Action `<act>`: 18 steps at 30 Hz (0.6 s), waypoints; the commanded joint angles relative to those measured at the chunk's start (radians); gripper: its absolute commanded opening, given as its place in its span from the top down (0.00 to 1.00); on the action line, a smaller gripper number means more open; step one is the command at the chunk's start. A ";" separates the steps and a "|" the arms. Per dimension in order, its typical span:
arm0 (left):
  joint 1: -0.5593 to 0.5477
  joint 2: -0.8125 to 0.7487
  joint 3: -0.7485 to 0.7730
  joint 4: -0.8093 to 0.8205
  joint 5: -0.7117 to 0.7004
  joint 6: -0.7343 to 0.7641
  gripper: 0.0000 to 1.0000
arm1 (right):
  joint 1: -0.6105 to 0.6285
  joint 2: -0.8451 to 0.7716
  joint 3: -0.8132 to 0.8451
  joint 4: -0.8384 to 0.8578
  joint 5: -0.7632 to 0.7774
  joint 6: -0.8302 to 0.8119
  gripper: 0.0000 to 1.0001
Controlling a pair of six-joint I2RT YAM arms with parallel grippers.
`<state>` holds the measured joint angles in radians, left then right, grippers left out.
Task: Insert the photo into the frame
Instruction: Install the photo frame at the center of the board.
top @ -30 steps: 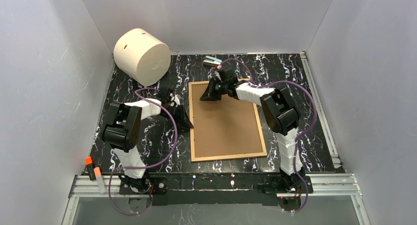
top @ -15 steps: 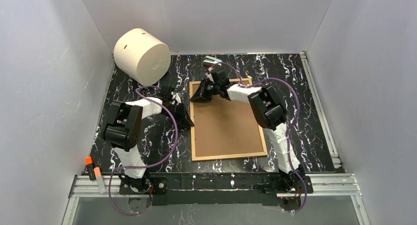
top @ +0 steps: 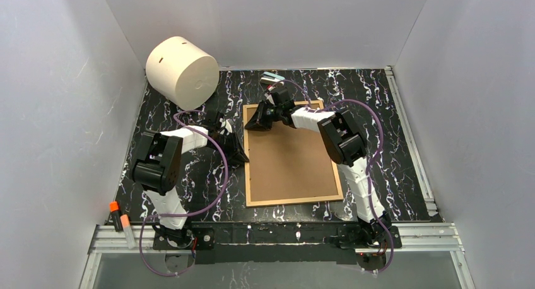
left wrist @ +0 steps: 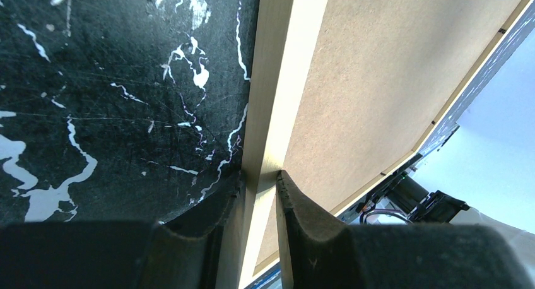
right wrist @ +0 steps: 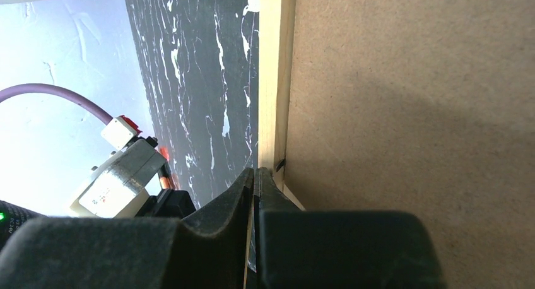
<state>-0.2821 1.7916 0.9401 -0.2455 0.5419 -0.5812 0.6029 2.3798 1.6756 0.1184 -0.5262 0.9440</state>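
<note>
Black marbled surface (top: 404, 150) carried the work, with pale walls on three sides. On it the left pincer (left wrist: 255, 183) was closed on the frame (top: 293, 156), one finger either side of the light wood rail of its left long side. The right pincer (right wrist: 255, 175) sat at the frame's far-left corner. Its fingers were drawn almost together, tips at the outer edge of the rail, just beside a small dark tab (right wrist: 281, 165). Whether they pinched anything could not be told.

The frame lay face down near the middle of the surface with its brown fibreboard back up and seated. The photo showed in no view. A white drum (top: 183, 71) stood well apart at the far-left corner.

The step in hand looked like opening the back. The next move would likely call for the right fingertips to catch that tab and free it while the left pincer kept the frame from sliding.
</note>
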 commanded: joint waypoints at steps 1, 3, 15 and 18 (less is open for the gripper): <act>-0.001 0.087 -0.068 -0.035 -0.321 0.073 0.82 | -0.021 0.031 0.003 -0.085 0.078 -0.025 0.87; -0.001 0.088 -0.069 -0.035 -0.321 0.073 0.82 | -0.024 0.030 -0.013 -0.083 0.083 -0.023 0.87; -0.001 0.091 -0.073 -0.032 -0.320 0.072 0.82 | -0.029 0.052 -0.022 -0.107 0.124 -0.024 0.87; 0.000 0.093 -0.072 -0.032 -0.320 0.072 0.82 | -0.029 0.053 -0.021 -0.132 0.140 -0.045 0.87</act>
<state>-0.2825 1.7905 0.9375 -0.2413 0.5419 -0.5800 0.5869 2.3798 1.6756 0.1036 -0.5095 0.9543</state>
